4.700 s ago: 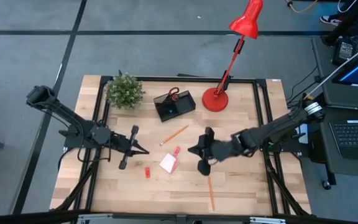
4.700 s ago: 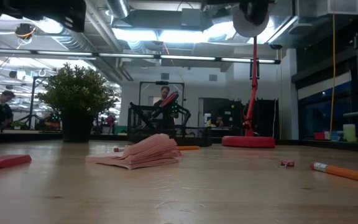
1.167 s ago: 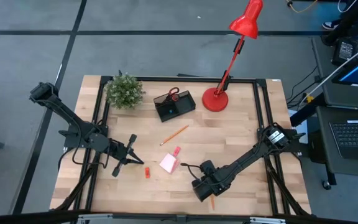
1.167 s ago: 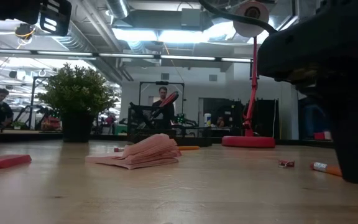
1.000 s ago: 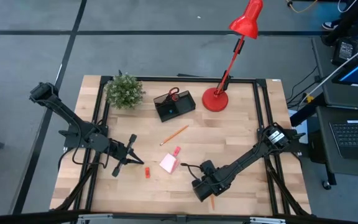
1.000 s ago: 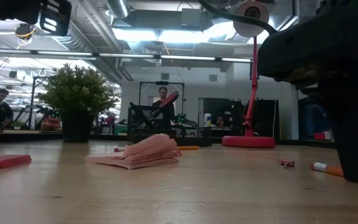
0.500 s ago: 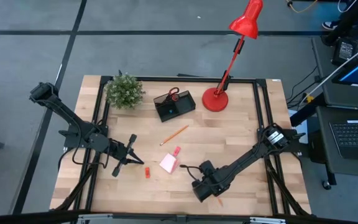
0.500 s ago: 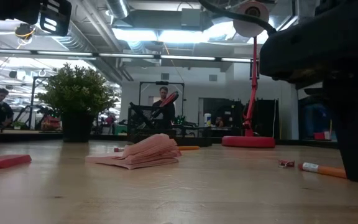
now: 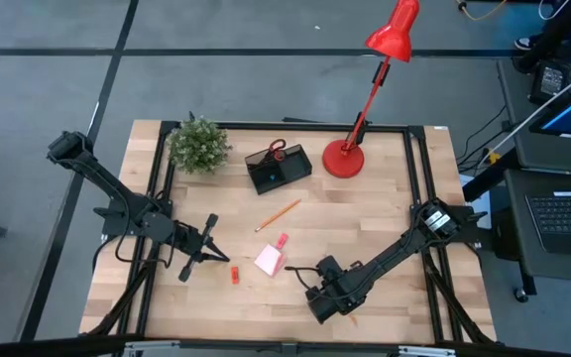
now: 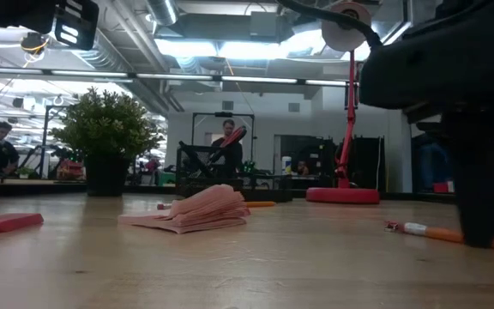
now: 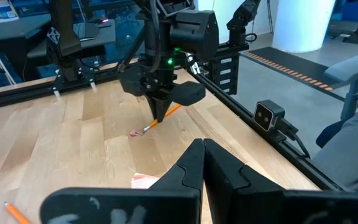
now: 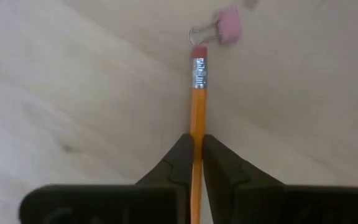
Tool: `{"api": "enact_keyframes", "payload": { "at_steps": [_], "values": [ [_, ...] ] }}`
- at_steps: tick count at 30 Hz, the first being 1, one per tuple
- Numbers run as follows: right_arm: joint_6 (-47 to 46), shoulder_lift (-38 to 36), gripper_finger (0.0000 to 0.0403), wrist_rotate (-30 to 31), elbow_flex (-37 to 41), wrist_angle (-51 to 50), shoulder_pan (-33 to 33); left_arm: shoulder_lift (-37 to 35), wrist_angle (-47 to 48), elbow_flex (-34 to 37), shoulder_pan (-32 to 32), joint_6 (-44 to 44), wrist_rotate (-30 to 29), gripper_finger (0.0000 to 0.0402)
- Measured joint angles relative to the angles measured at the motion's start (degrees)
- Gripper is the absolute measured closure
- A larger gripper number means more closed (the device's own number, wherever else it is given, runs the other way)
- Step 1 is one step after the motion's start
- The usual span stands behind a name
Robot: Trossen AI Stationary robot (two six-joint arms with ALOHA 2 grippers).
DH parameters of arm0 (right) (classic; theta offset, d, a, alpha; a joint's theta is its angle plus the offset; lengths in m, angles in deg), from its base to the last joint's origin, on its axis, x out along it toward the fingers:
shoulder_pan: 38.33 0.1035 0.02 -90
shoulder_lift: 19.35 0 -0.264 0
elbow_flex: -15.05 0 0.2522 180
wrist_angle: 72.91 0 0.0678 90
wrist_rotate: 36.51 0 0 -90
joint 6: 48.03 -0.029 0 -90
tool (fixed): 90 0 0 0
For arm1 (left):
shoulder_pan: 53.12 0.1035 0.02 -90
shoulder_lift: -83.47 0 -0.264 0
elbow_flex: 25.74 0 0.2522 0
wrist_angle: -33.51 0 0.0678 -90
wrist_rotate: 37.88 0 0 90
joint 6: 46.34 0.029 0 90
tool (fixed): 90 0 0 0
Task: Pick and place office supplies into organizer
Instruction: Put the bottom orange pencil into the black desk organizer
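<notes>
My right gripper [image 9: 329, 303] stands near the table's front edge, pointing down, shut on an orange pencil [image 12: 196, 106]. The pencil's eraser end [image 10: 414, 229] lies beside a small pink clip [image 12: 221, 30]. My left gripper [image 9: 228, 259] hovers shut at the left, holding nothing. A pink note pad [image 9: 269, 260], a red block [image 9: 235, 275], a pink block [image 9: 282, 241] and a second pencil [image 9: 278, 214] lie flat on the table. At the back stands the black organizer [image 9: 279, 169], with red-handled scissors [image 9: 277, 151] sticking up in it. My right gripper pinches the pencil's shaft [image 12: 196, 142] between its two fingers, some way back from the eraser end. The fingers come from above, pointing down, one on each side of the shaft. The pencil stays low at the tabletop. I cannot tell whether it is lifted clear.
A green potted plant [image 9: 198, 144] stands at the back left and a red desk lamp [image 9: 343, 159] at the back right. The second pencil lies between the pad and the organizer. People show in the room beyond the table.
The pencil at my right gripper has turned about on the table: its eraser end has swung toward the pink clip. The gripper has come down, moved sideways and turned.
</notes>
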Motion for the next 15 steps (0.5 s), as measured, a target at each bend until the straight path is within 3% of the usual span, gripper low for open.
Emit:
{"api": "enact_keyframes", "payload": {
  "at_steps": [15],
  "values": [
    [7.0,-0.3,0.0374,9.7,-7.6,-3.9,-0.4,0.0,-0.1,0.0,0.0,-0.1,0.0,0.0400]
  ]
}}
